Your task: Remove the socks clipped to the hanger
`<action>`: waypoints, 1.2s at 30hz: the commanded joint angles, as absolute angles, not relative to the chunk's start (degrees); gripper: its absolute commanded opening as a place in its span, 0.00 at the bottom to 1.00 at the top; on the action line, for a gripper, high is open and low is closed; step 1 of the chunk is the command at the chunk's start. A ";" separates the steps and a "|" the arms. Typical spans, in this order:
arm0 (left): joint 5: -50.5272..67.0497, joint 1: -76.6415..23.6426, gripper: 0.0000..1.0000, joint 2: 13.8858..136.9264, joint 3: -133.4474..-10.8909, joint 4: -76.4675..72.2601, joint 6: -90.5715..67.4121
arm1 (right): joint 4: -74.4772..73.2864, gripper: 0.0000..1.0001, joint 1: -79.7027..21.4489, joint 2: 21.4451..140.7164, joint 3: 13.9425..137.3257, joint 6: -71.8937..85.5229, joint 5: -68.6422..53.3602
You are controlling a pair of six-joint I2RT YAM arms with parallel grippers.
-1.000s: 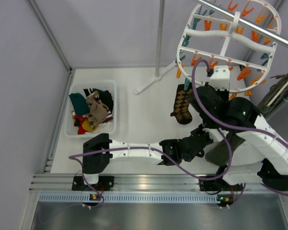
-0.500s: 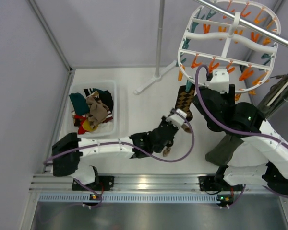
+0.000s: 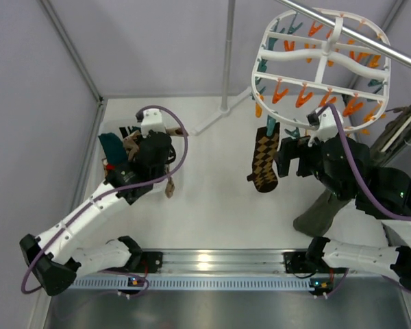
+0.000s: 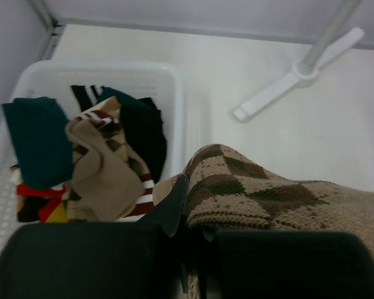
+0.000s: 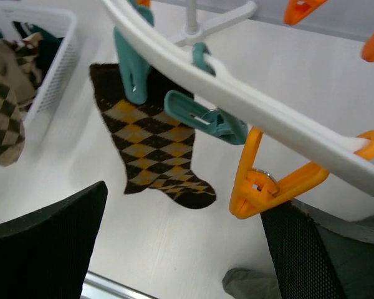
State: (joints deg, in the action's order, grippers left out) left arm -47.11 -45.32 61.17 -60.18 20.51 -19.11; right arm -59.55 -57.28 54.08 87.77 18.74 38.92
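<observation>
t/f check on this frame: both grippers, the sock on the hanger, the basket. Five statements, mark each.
1. The left gripper is shut on a tan checked sock. True.
2. The right gripper holds the brown-and-yellow sock. False: its fingers are wide apart with nothing between them, and that sock hangs free.
3. The brown-and-yellow sock is clipped to the hanger. True.
4. It hangs from an orange clip. False: a teal clip holds it.
5. The basket is empty. False: several socks lie in it.
</observation>
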 commanded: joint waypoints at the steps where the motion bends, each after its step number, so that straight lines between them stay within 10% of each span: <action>1: -45.36 -39.30 0.00 60.02 -67.74 29.43 -20.13 | -54.23 0.99 -57.92 51.07 86.75 15.82 25.07; 9: -16.36 -9.01 0.00 71.88 -80.49 39.37 -19.96 | -48.52 0.99 -58.01 41.76 78.23 13.62 5.19; 22: -10.56 -1.32 0.11 104.39 -92.90 45.88 -17.84 | -34.11 0.99 -58.01 31.12 65.93 13.53 -6.59; 36: -9.32 -1.23 0.84 94.76 -94.65 45.79 -17.93 | -31.21 0.99 -58.01 25.85 58.72 16.43 9.21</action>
State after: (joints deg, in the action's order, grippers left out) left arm -8.51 -1.58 105.01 -90.32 45.08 -18.04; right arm -36.62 -57.28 27.46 59.35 15.25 1.37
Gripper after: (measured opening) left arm 0.799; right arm 0.993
